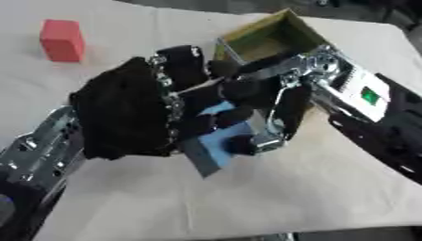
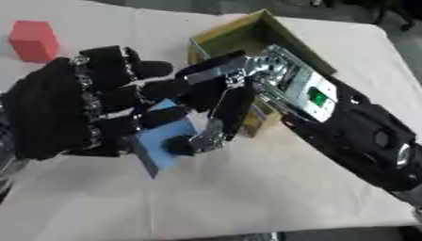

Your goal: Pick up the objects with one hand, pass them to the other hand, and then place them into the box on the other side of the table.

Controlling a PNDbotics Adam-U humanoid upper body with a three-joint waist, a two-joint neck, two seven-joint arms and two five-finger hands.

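Far left on the pale cloth-covered desk (image 1: 329, 188) stands a red block (image 1: 62, 40), matte and squarish, well apart from the rest. Next comes the left hand (image 2: 58, 113), black-gloved, its fingers (image 2: 161, 116) stretched nearly straight across a flat blue block (image 2: 161, 146) held above the desk. The right hand (image 1: 280, 101), bare metal and black, meets it from the other side, fingertips pinching the same block's lower edge. The right eye view shows the blue face broadly; the left eye view shows more of its darker side. Behind the hands sits an open cardboard box (image 1: 280, 30), olive-lined.
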